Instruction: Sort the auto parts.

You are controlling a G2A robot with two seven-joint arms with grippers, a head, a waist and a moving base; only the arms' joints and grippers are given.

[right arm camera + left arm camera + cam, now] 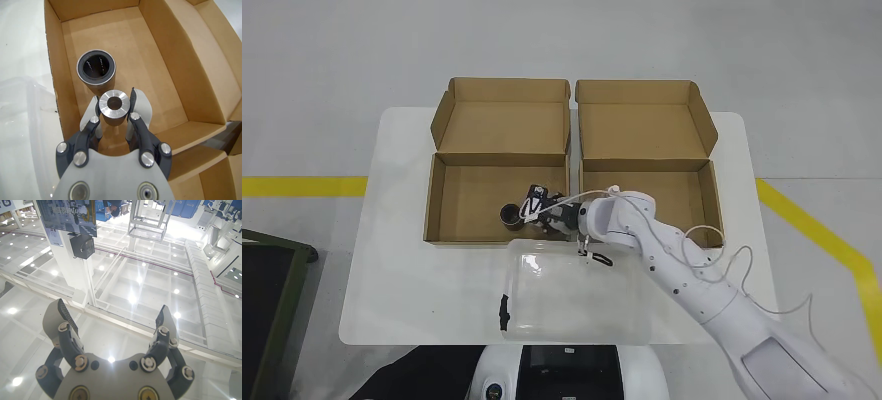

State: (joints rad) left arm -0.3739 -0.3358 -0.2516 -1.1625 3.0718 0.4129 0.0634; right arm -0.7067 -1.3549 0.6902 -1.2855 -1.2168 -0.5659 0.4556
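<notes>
The clear plastic container [582, 300] sits at 6 o'clock on the white desk [392, 250]. Past it, the right gripper [114, 98] is inside the open brown cardboard box [472, 200] at 11 o'clock. Its fingers are clamped on an upright silver metal sleeve with a round bore [114, 113]. Whether the sleeve's base touches the box floor cannot be told. Just beside it, at 9 o'clock of the gripper in the top view, stands a dark steel-rimmed cylindrical bearing with a black bore [96, 71], upright and apart from the sleeve. A second open cardboard box [642, 195] lies at 1 o'clock.

The left gripper [112, 306] points up toward the ceiling, with its fingers wide apart and nothing between them.

The robot appears to be setting the sleeve down in the box with the bearing. The next move would likely call for parting the fingers to release the sleeve into the box. The fingers would then lift straight up, so that neither one knocks the bearing over.

No legible label or marking shows on the parts or either box.
</notes>
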